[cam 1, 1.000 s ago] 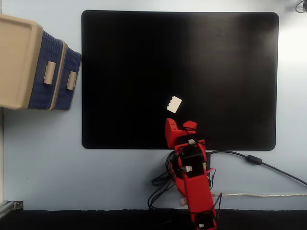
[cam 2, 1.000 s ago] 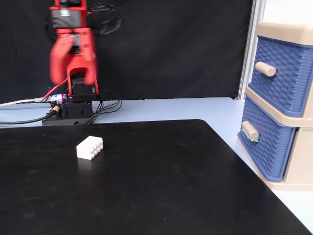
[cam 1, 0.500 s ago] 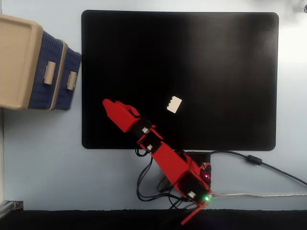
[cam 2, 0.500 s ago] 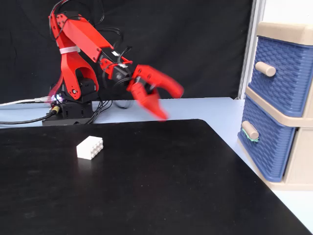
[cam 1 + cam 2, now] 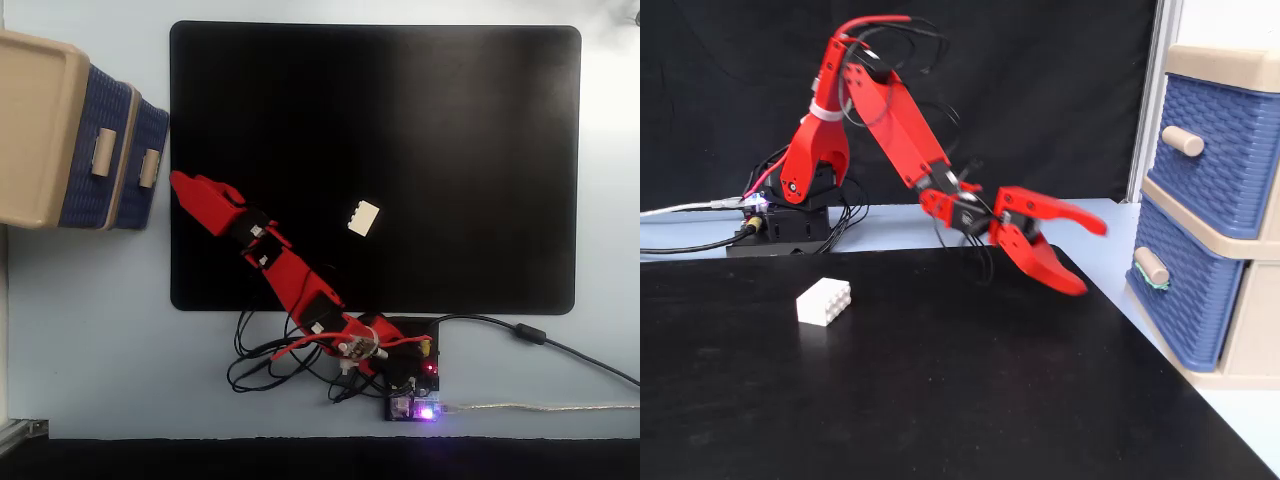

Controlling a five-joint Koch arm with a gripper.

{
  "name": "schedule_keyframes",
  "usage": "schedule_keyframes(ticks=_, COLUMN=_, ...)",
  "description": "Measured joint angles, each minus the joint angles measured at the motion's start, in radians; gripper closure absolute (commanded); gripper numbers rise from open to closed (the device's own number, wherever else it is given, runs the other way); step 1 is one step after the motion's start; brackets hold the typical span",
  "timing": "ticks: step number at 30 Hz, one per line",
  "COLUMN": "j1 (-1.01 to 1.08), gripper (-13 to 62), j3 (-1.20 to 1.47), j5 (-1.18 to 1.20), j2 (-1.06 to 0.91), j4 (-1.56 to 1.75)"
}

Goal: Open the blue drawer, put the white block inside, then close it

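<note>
The red gripper [image 5: 1088, 257] had its jaws wide apart, near the shut blue drawer [image 5: 1185, 290]. The white block [image 5: 824, 301] sat well apart on the black mat [image 5: 940, 400].

Hobbyist robotics bench: a pale surface [image 5: 90, 330] with a black mat [image 5: 450, 150], a black backdrop cloth [image 5: 1040, 90], loose cables [image 5: 265, 360] and a lit controller board [image 5: 415, 408].

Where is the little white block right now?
The white block lies alone near the middle of the black mat, to the right of the open red gripper in the top-down fixed view.
</note>
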State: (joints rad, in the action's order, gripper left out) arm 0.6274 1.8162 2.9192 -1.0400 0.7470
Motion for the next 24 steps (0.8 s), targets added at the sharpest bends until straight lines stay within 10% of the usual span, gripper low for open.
schedule_keyframes(ticks=14, j1=-0.08, gripper=22.3, j3=-0.258, j5=0.0, j2=0.221, j4=0.143)
schedule_keyframes(ticks=24, j1=-0.089, gripper=44.5, j3=-0.29, j5=0.0, j2=0.239, j4=0.048)
